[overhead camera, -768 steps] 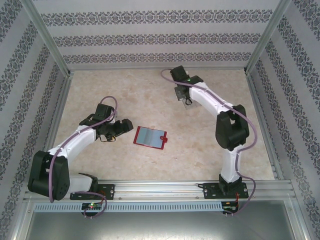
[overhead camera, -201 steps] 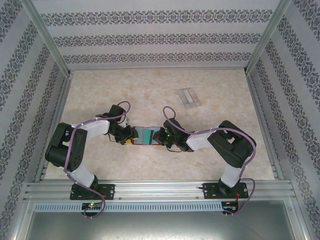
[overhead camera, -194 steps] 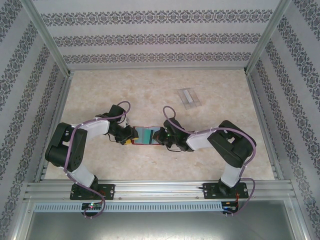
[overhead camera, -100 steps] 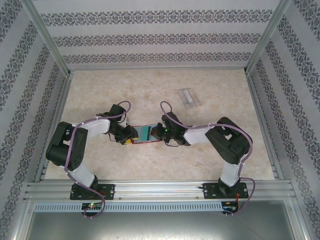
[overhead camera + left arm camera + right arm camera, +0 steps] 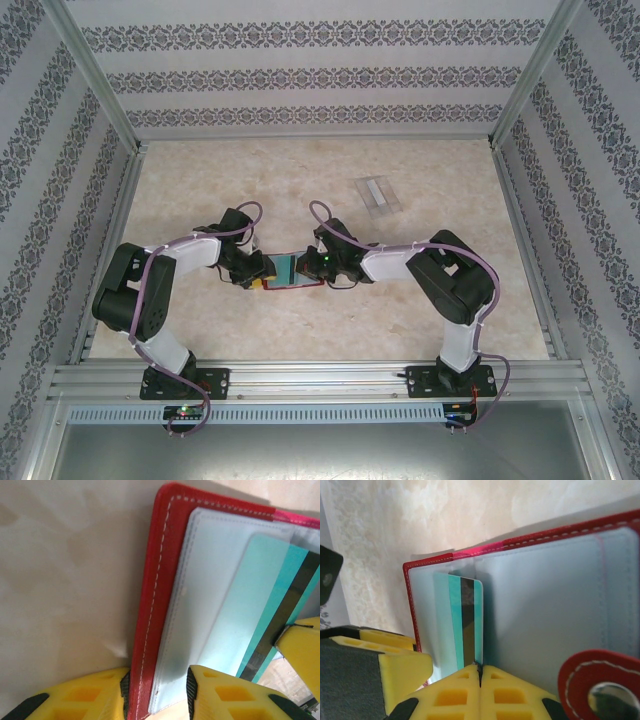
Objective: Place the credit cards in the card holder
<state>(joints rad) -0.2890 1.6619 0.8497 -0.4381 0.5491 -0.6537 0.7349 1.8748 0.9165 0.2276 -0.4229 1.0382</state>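
An open red wallet (image 5: 284, 270) lies mid-table between both arms. My left gripper (image 5: 157, 690) is partly open around its left edge, with the red cover (image 5: 150, 605) and a clear sleeve between the jaws. A teal credit card (image 5: 465, 625) with a black stripe sits partly inside a sleeve pocket. My right gripper (image 5: 480, 672) is shut on that card's near end, and the card also shows in the left wrist view (image 5: 260, 600). The clear card holder (image 5: 378, 196) rests apart, at the back right of the table.
The wallet's red snap tab (image 5: 600, 685) hangs beside my right fingers. A yellow finger of the left gripper (image 5: 395, 670) sits close to the card. Patterned walls and metal posts (image 5: 100, 90) enclose the table.
My right gripper has moved left across the wallet toward the left gripper, covering more of the wallet. The wallet and card holder have stayed put.
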